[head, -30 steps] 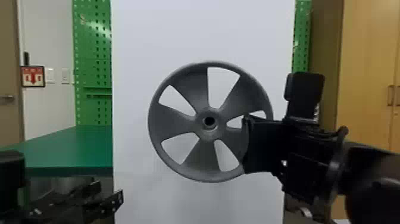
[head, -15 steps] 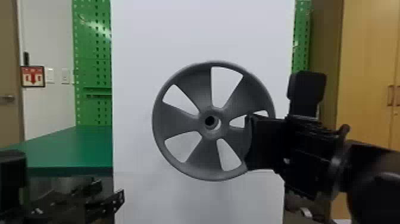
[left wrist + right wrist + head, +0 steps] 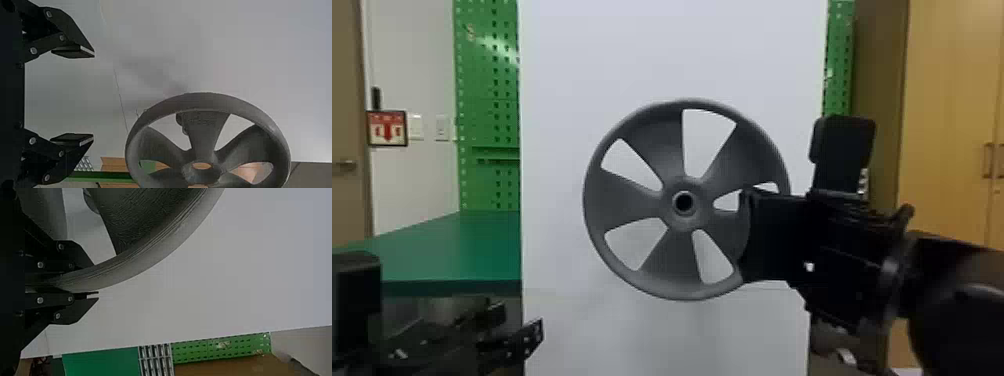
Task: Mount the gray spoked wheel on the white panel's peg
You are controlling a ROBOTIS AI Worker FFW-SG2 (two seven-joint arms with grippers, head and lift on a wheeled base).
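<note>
Claw on the left arm [image 3: 519,322] sits released and empty toward half past seven, while the right claw [image 3: 748,235] grips the gray spoked wheel [image 3: 627,200] by its rim, at the wheel's four o'clock. The wheel stands upright in front of the white panel [image 3: 672,55]; beyond, the worktop [image 3: 457,250] lies toward half past eight, green pegboard [image 3: 487,85] toward ten o'clock.

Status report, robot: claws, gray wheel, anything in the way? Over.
Right claw shut on gray wheel. Left claw open, empty. Wheel upright before white panel, mounting unconfirmed. No obstacle evident.
</note>
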